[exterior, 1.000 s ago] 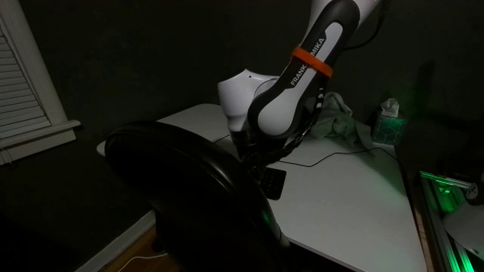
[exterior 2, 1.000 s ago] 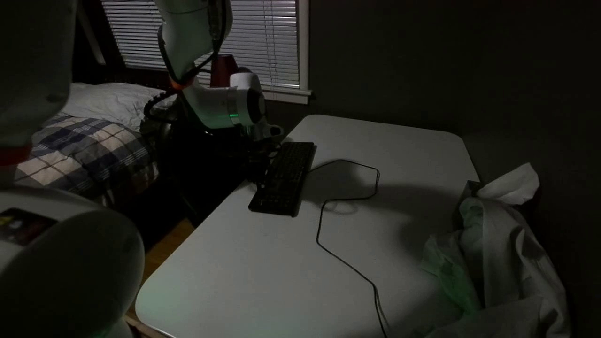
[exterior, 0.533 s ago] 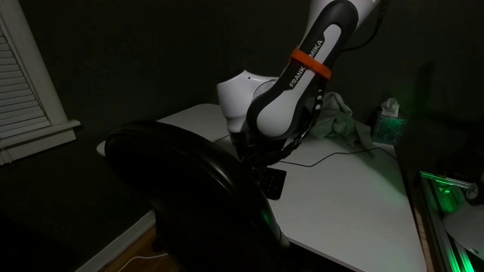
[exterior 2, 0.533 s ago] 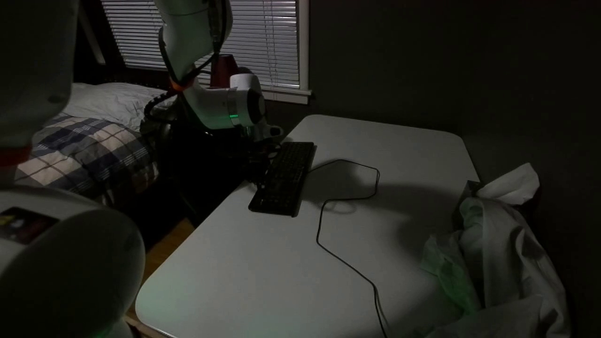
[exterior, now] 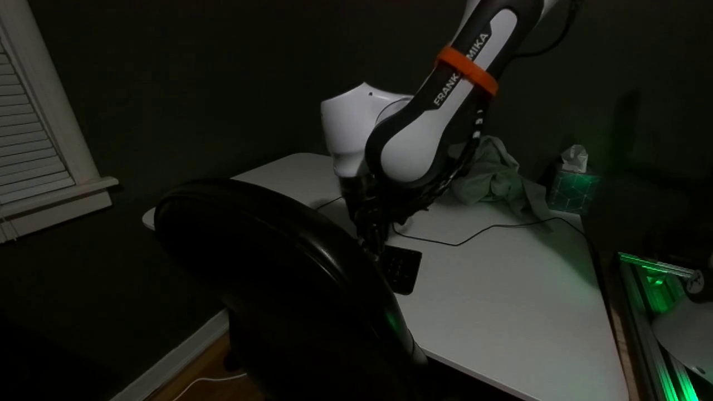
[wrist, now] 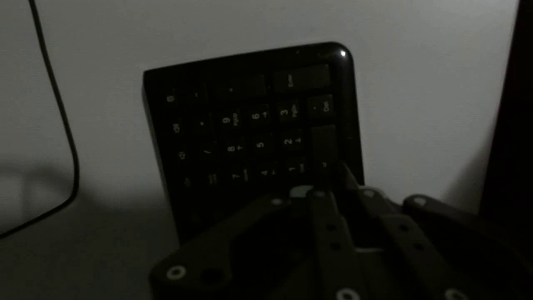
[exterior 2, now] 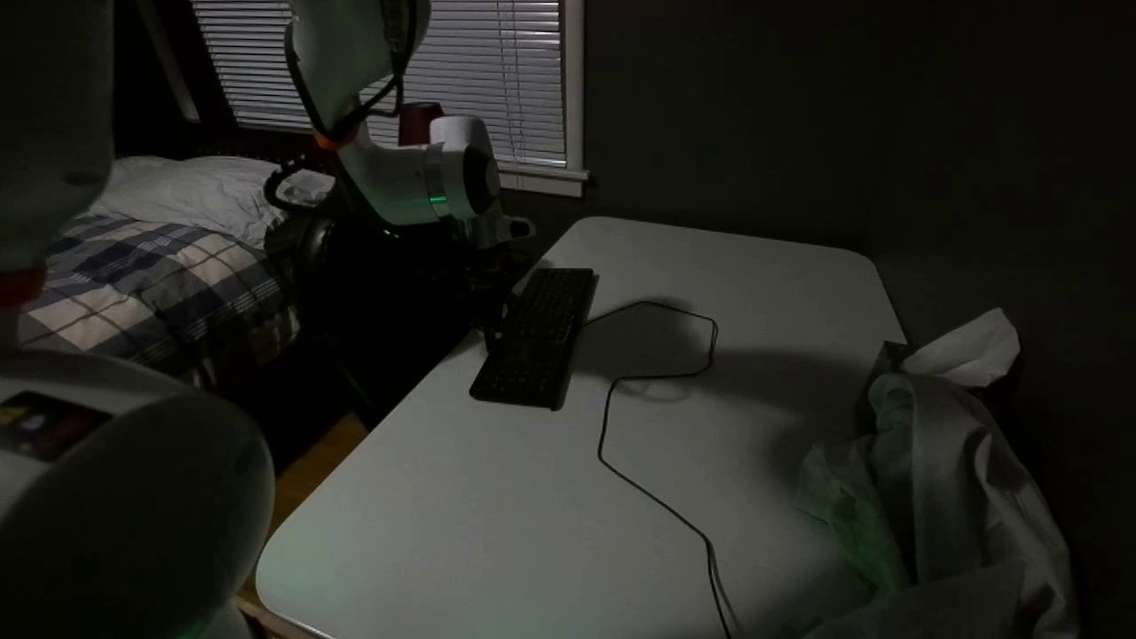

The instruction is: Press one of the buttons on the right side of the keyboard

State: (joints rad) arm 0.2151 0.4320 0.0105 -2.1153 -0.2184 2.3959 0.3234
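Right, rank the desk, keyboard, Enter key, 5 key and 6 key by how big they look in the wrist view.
Largest to smallest:
Desk, running out of frame
Keyboard, partly hidden
Enter key
5 key and 6 key: too alike to rank

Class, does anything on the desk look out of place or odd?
Only the cloth stands out: crumpled in a heap on the desk near the tissue box, as if dropped rather than folded. The keyboard lies flat; no spill or damage shows.
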